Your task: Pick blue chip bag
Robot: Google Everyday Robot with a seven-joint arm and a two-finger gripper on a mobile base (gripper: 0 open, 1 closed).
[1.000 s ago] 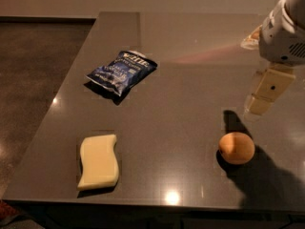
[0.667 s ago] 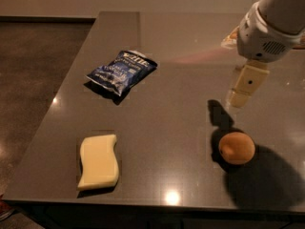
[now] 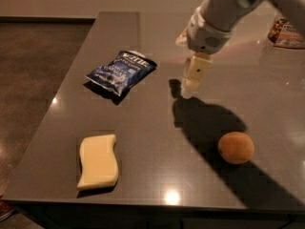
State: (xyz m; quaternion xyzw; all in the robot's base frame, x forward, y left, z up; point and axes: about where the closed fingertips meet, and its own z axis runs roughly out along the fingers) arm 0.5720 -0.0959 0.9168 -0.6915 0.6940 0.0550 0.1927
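While the blue chip bag (image 3: 121, 71) lies flat and free on the desk (image 3: 143, 128), the gripper (image 3: 189, 87) hangs near the bag, pointing down, probably positioning for a top grasp. The gripper is wide open.

- The gripper (image 3: 189, 90), above the table (image 3: 143, 166), is cream with small dark dots.
- The wrist (image 3: 206, 35) is rounded, pale grey.
- The arm (image 3: 224, 4) is white.
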